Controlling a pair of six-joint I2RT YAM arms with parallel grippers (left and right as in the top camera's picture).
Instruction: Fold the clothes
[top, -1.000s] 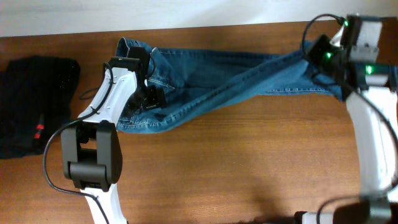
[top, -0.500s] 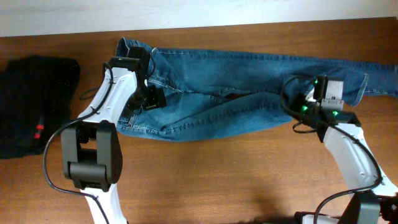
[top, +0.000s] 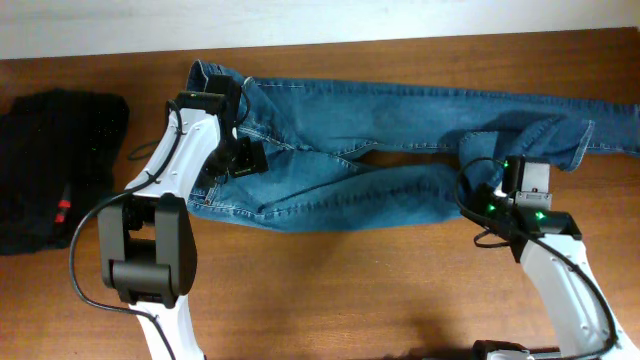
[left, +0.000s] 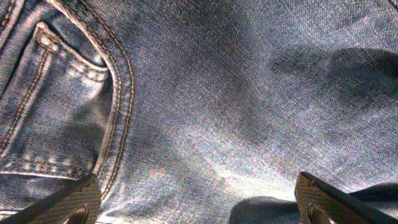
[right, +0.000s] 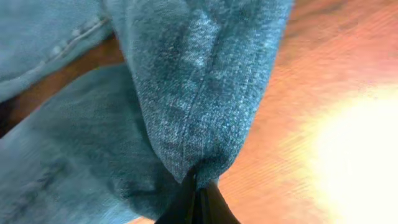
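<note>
**Right gripper pinches denim; left one gapes**

The overhead view shows the jeans (top: 400, 105) spread along the table's (top: 350, 290) far side, waist left and legs running right, well apart from the black garment (top: 50, 150). Only the right wrist view shows the right gripper (right: 194, 198) clamped on a seamed fold. The left wrist view shows the left gripper (left: 199, 199) spread wide over medium-blue denim beside a light-stitched pocket (left: 62, 106).
</note>
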